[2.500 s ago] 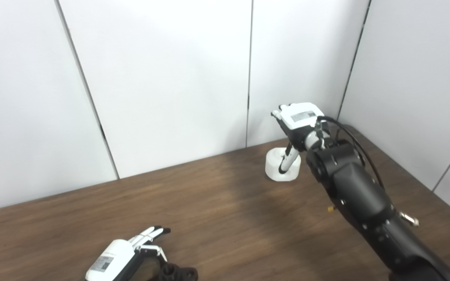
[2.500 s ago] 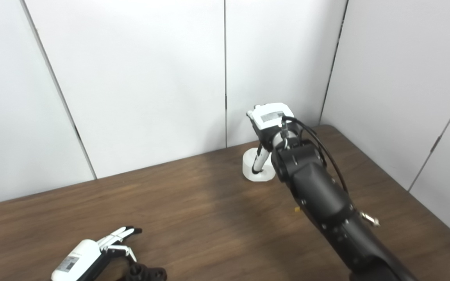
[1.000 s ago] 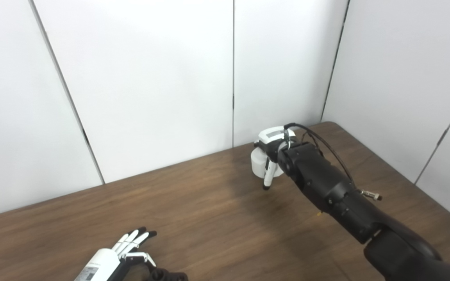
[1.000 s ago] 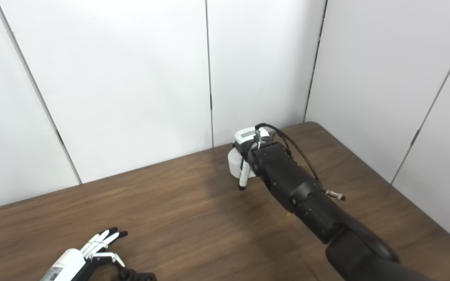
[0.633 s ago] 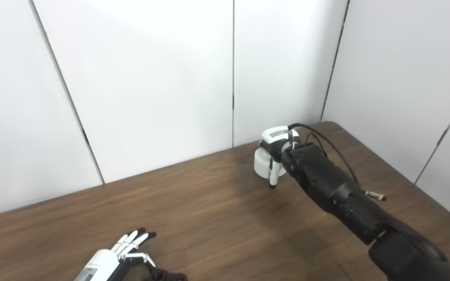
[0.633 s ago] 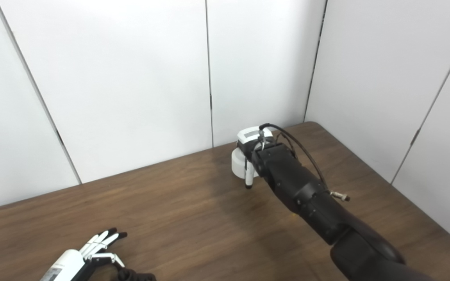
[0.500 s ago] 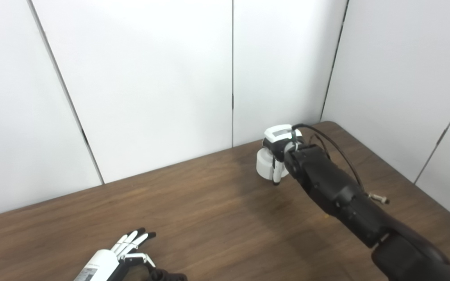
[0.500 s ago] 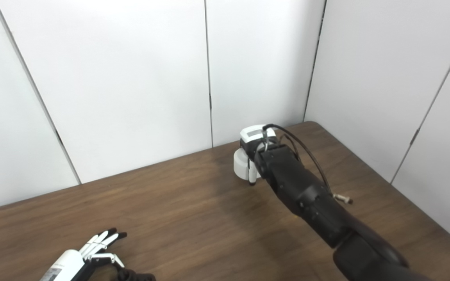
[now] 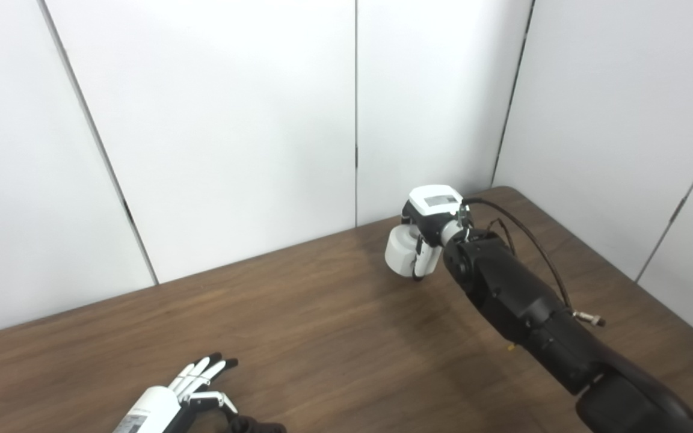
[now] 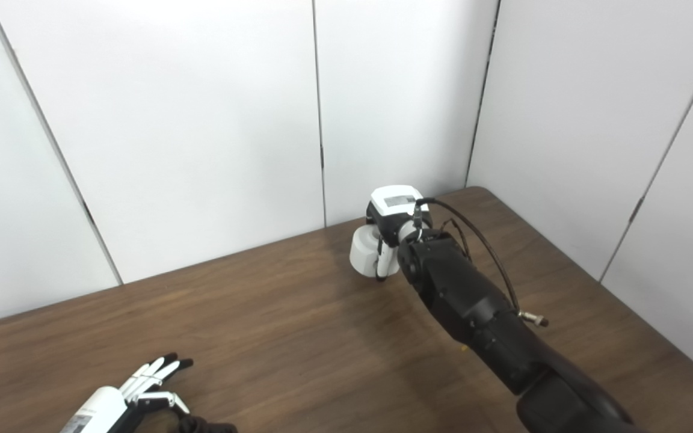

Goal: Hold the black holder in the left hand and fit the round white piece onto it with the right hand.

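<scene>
White panels (image 9: pixel 232 120) close in the far side, set edge to edge with thin dark seams running from top to bottom. They meet a second run of the same panels (image 9: pixel 623 120) on the right, forming a corner. A dark brown wooden table (image 9: pixel 334 325) sits pushed into that corner, its grain running across, its far right corner rounded. The light is even and soft, bright on the panels, with a faint shadow on the wood near the middle of the table. The floor is out of sight.
</scene>
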Action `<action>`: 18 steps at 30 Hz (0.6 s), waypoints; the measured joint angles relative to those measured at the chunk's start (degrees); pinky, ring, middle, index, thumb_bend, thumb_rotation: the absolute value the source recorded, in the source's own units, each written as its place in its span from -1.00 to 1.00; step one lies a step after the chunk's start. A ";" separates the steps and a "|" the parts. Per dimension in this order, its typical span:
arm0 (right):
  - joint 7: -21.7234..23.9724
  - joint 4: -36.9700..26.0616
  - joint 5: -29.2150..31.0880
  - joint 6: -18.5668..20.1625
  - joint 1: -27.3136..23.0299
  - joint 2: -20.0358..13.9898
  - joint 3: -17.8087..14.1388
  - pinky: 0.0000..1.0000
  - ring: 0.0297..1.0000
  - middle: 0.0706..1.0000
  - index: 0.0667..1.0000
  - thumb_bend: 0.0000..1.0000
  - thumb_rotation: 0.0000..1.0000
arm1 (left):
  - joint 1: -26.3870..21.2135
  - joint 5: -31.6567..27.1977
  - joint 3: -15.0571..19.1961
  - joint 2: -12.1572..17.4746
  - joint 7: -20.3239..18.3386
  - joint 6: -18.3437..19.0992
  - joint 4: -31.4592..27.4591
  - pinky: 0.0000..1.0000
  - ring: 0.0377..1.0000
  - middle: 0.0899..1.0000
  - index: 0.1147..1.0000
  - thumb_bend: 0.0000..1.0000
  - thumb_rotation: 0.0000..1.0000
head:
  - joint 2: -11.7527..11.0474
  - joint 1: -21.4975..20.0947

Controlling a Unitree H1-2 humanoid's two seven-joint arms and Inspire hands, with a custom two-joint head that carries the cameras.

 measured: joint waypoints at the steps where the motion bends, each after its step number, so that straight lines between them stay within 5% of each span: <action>1: -0.07 -0.44 0.37 -0.16 0.17 -0.05 -0.03 0.43 -0.06 -0.05 -0.18 0.03 -1.00 | 0.20 0.00 0.03 0.07 -0.35 0.64 -0.57 0.90 0.98 0.88 -0.15 0.04 -0.88 | 0.52 1.57; 4: -0.58 -2.99 1.85 -0.61 1.26 -0.27 -0.60 0.30 -0.08 -0.06 -0.16 0.04 -1.00 | 0.75 0.00 0.07 0.16 -1.36 2.99 -2.79 0.76 0.94 0.86 -0.15 0.04 -0.88 | 0.97 2.90; 12: 3.67 -16.23 6.21 -0.63 4.12 -1.40 -1.48 -0.04 -0.17 -0.08 -0.12 0.04 -1.00 | 2.23 1.12 0.14 0.45 -2.91 7.23 -7.08 0.67 0.89 0.84 -0.16 0.05 -0.88 | 4.04 14.67; 18: 11.20 -27.67 9.30 -1.19 4.58 -1.77 -0.89 0.59 -0.08 -0.18 -0.05 0.04 -1.00 | 2.53 3.15 0.12 -0.65 -2.80 7.93 -7.81 0.69 0.92 0.87 -0.15 0.05 -0.88 | 6.67 21.26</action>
